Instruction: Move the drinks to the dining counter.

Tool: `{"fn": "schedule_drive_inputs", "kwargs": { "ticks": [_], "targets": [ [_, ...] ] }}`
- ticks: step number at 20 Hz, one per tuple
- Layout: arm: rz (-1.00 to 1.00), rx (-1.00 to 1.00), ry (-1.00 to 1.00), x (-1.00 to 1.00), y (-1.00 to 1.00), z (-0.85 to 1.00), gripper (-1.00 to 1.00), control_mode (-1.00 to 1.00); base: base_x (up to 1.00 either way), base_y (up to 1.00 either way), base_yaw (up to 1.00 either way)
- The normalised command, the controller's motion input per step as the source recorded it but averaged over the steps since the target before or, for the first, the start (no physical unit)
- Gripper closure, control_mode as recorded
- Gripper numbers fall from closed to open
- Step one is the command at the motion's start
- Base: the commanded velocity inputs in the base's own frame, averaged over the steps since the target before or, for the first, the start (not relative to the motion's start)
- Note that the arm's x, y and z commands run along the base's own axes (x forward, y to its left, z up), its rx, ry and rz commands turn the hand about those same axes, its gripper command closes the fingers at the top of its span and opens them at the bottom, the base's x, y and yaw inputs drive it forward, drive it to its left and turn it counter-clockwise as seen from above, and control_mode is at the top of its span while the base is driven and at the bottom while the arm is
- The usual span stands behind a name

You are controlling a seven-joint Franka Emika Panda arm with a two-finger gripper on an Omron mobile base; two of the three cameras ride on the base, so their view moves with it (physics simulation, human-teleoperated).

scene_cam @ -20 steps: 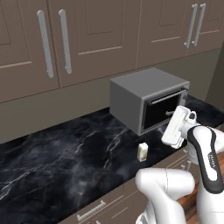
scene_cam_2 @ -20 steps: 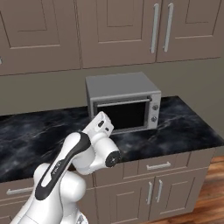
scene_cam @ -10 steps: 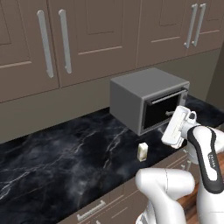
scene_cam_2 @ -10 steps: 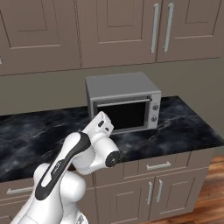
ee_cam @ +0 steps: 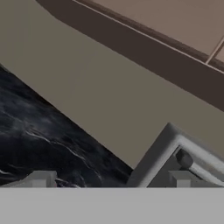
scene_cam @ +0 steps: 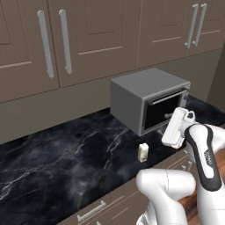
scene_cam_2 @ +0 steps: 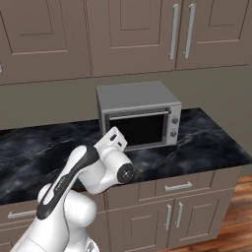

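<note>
Only the arm moved slightly, black marble worktop [scene_cam: 66, 162], carton [scene_cam: 143, 152] beside toaster oven [scene_cam_2: 140, 115] (grey), gripper [ee_cam: 111, 183] jaws apart.

Worktop [scene_cam: 61, 162]: black marble, thin white veining. Wall cabinets [scene_cam: 101, 39]: flat brown, handles [scene_cam: 45, 44] pale silver-grey. Backsplash [scene_cam_2: 216, 93]: dull taupe, a shade greyer than the doors. Toaster oven [scene_cam: 147, 99]: mid-grey shell, black glass door, light grey trim, small dark knobs [scene_cam_2: 173, 127] on a grey panel. Carton [scene_cam: 143, 152]: cream-white, plain, slightly shaded on one face. Base cabinets [scene_cam_2: 192, 211]: same brown, silver pulls. Floor [scene_cam_2: 241, 216]: reddish-brown wood planks. Arm [scene_cam: 206, 149]: white with a black band along the link, dark joint cap [scene_cam_2: 127, 173].
</note>
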Motion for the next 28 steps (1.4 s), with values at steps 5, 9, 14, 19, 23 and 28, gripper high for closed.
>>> {"fn": "schedule_drive_inputs", "kwargs": {
  "ticks": [5,9,14,19,23,28],
  "targets": [
    [0.0,0.0,0.21,0.02,0.0,-0.13,-1.0,-1.0,0.0,0.0,0.0],
    [0.0,0.0,0.11,0.0,0.0,-0.31,-1.0,-1.0,0.0,0.0,0.0],
    [0.03,0.0,0.1,0.03,0.0,-0.41,-1.0,-1.0,0.0,0.0,0.0],
    [0.14,0.02,0.14,0.3,0.0,-0.36,-1.0,-1.0,0.0,0.0,0.0],
    [0.2,0.02,0.18,0.38,-0.01,-0.2,-1.0,-1.0,0.0,0.0,0.0],
    [0.22,0.05,0.16,0.19,-0.23,-0.07,-1.0,-1.0,0.0,0.0,0.0]
  ]
}}
